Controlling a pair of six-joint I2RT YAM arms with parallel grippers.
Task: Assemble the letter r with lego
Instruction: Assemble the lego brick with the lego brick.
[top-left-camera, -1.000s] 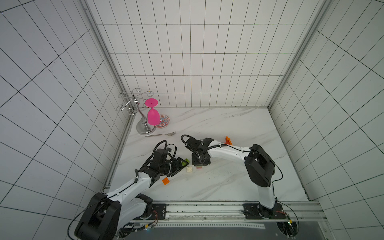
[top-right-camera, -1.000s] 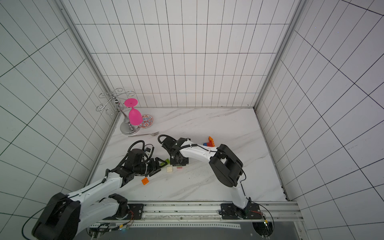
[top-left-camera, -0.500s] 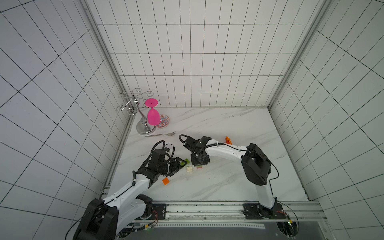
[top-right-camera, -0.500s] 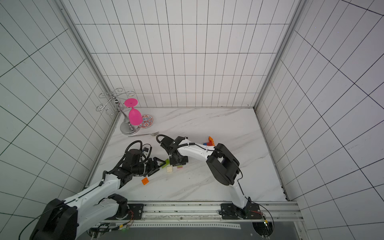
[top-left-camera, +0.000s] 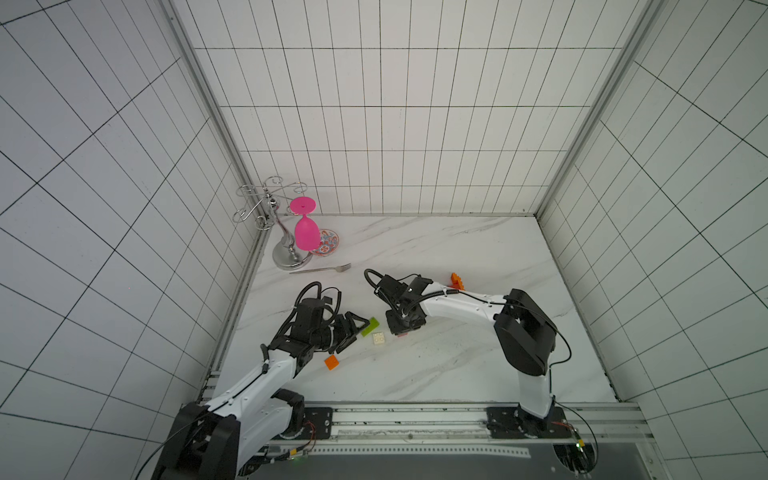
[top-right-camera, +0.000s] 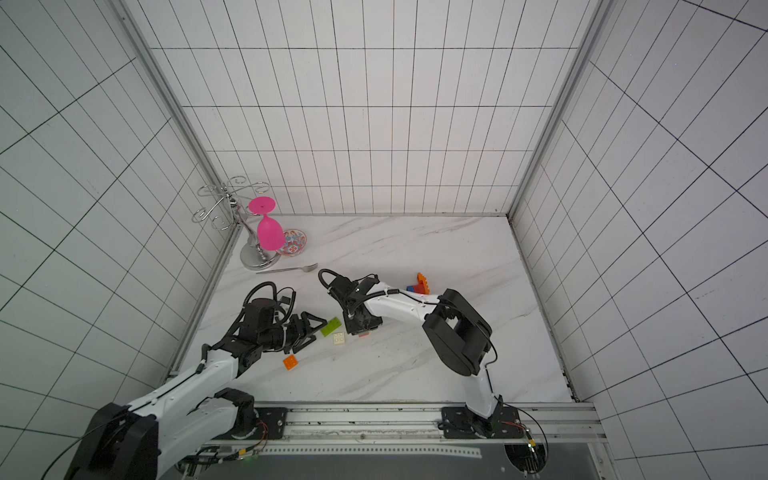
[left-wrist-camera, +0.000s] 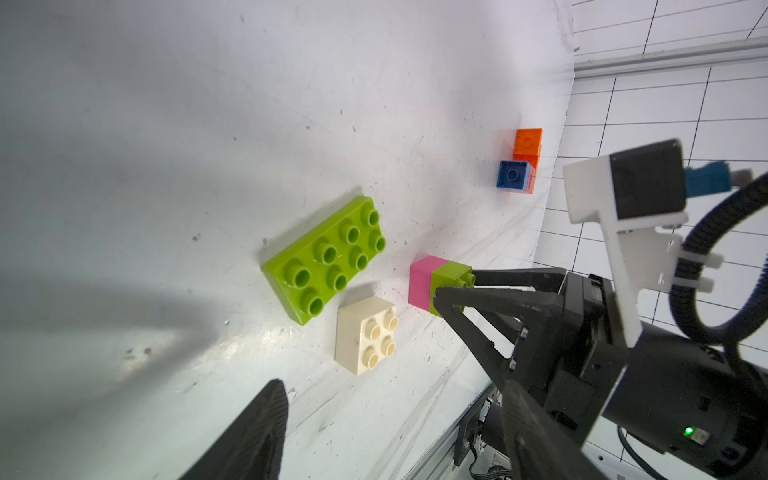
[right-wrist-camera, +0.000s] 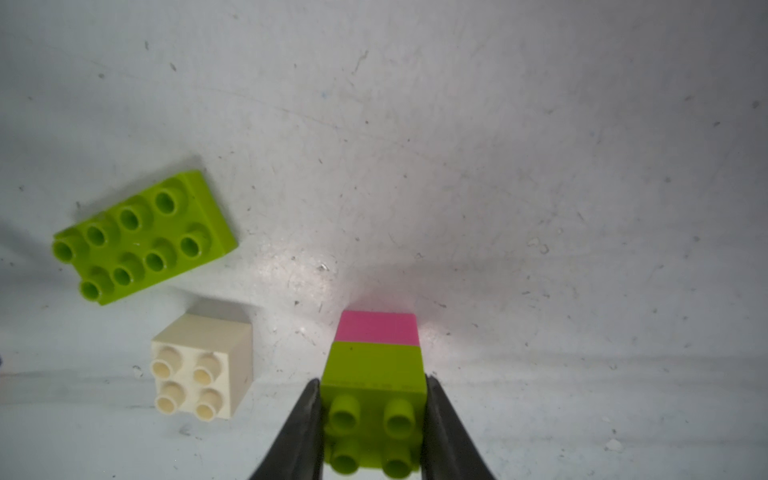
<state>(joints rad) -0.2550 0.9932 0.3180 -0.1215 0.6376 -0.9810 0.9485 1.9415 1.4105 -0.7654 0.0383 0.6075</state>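
My right claw (right-wrist-camera: 372, 381) pinches a little lime green plastic brick (right-wrist-camera: 374, 361) stuck on a pink brick (right-wrist-camera: 377, 328). My left claw (top-left-camera: 353, 336) stands wide.

Left gripper (top-right-camera: 316, 331) sits low over the marble table (top-right-camera: 415, 365), jaws spread, with the long lime brick (top-right-camera: 331, 326) just beside its tips. Cream brick (top-right-camera: 338, 338) is next to it and orange brick (top-right-camera: 290, 362) is near the left arm. Right gripper (top-right-camera: 363, 328) points down, pink brick (top-right-camera: 364, 334) peeking out underneath. Orange-red-blue cluster (top-right-camera: 420, 284) lies behind the right arm. Pink goblet (top-right-camera: 270, 233) hangs upside down on the rack (top-right-camera: 232, 199).
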